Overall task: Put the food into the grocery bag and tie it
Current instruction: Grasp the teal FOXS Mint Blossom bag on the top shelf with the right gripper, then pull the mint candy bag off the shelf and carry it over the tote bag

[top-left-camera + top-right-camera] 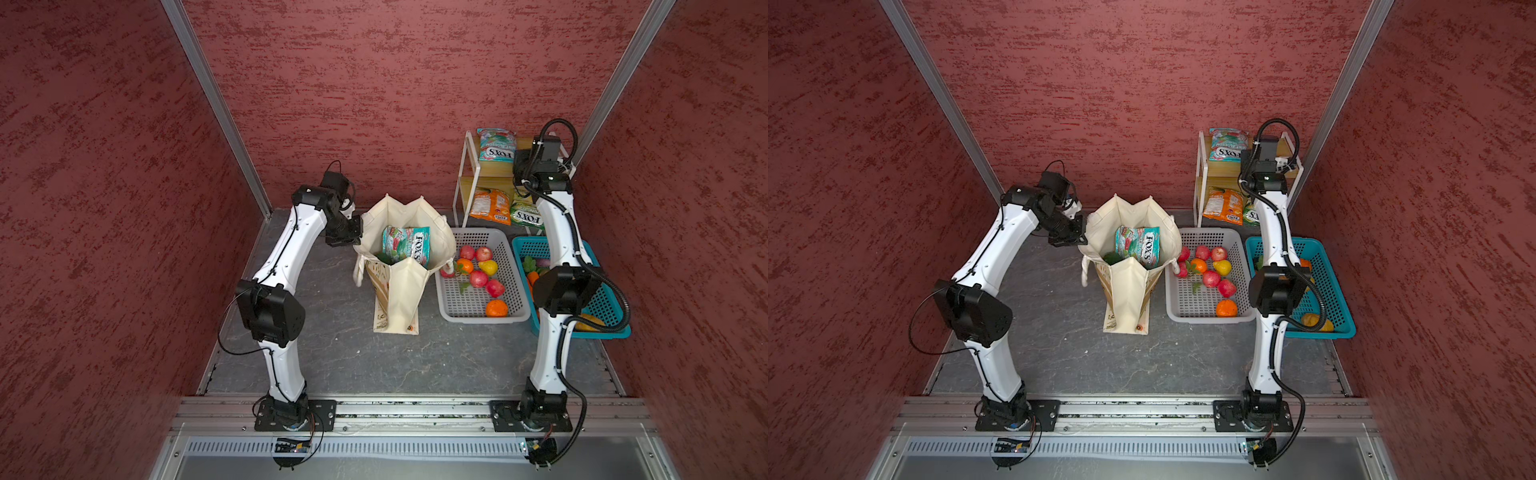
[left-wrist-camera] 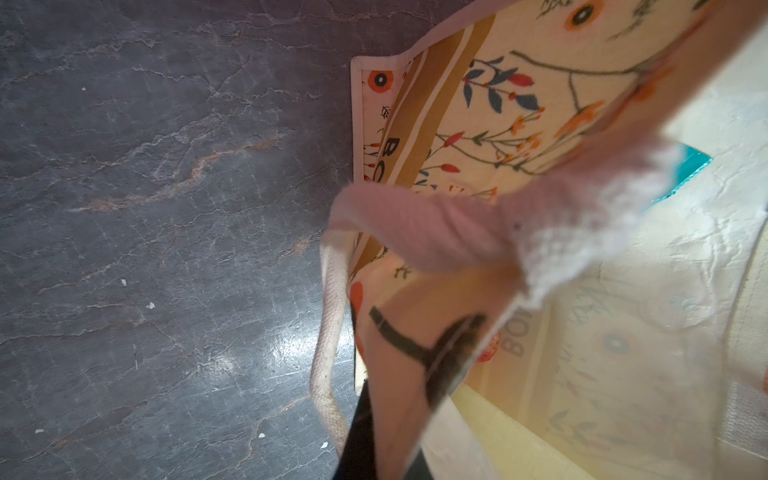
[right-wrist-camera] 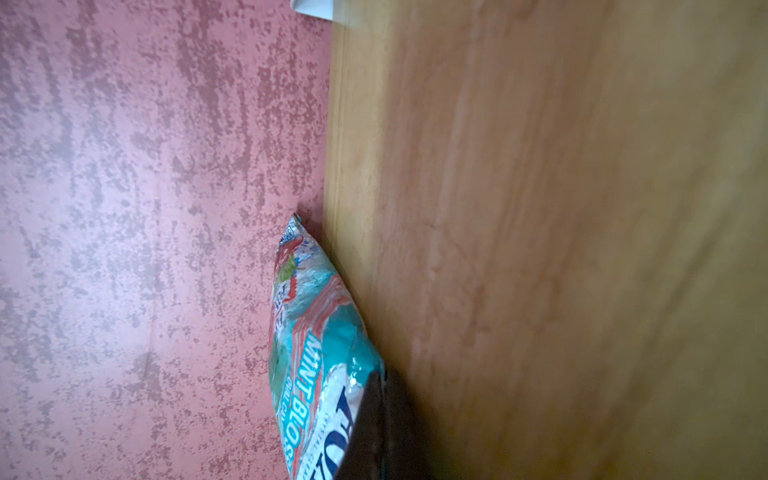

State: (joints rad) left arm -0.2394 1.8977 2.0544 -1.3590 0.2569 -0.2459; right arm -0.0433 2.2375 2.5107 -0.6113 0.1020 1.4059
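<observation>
My left gripper (image 1: 352, 235) is clamped on the bag (image 1: 405, 286) at its ten o'clock rim, with cloth pinched between the fingers (image 2: 357, 436). The bag stands open mid-table, with one teal packet (image 1: 405, 245) and a green vegetable (image 1: 1112, 258) inside. At its three o'clock, a yellow fruit (image 1: 488, 267) lies in the grey basket (image 1: 484, 319). At its one o'clock, on the shelf (image 1: 498, 168), my right gripper (image 1: 517, 160) is closed on the second teal packet (image 1: 494, 147).

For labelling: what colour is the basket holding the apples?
Grey basket, clearest in a top view.
</observation>
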